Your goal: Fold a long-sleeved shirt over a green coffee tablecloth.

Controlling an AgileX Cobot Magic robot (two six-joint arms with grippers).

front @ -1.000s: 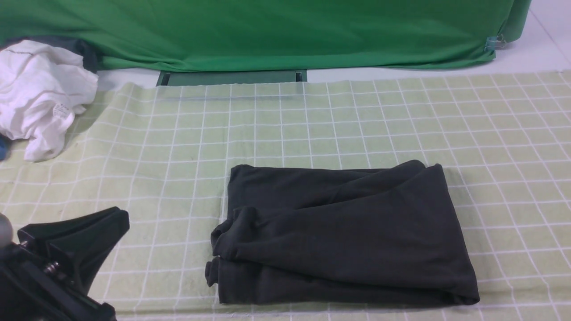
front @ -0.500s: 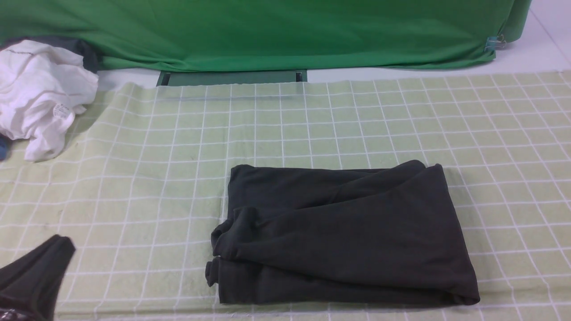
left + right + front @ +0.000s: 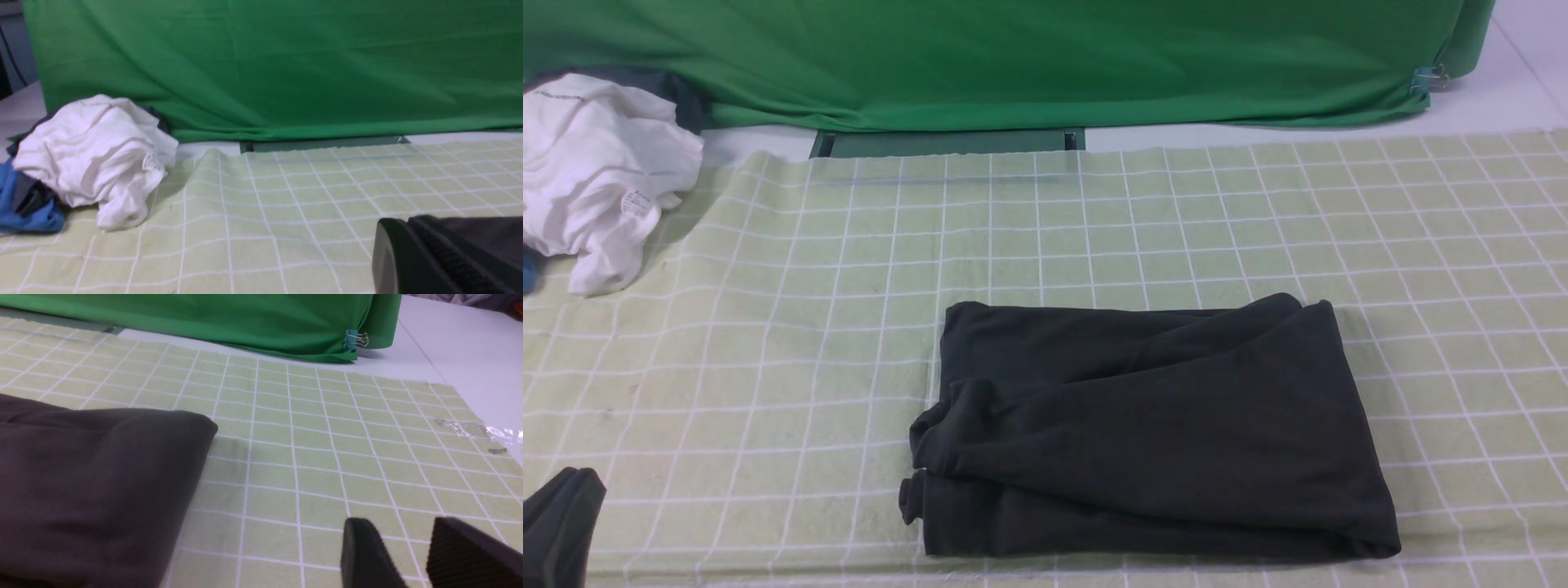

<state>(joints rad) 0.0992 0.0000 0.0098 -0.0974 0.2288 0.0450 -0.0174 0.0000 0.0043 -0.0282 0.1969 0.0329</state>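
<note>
Blue garment (image 3: 24,204) in left wrist view and at front view's left edge, beside white garment (image 3: 94,155)

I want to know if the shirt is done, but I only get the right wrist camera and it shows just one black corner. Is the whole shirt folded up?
Observer: Yes. The front view shows the long-sleeved shirt as one layered, folded bundle lying on the green coffee tablecloth.
Operator: Where's the other gripper?
Observer: The left gripper is only a dark tip in the front view's lower left corner, apart from the shirt.
Operator: Is anything else lying around?
Observer: A crumpled white garment sits at the far left edge of the cloth, with some blue fabric beside it.
</note>
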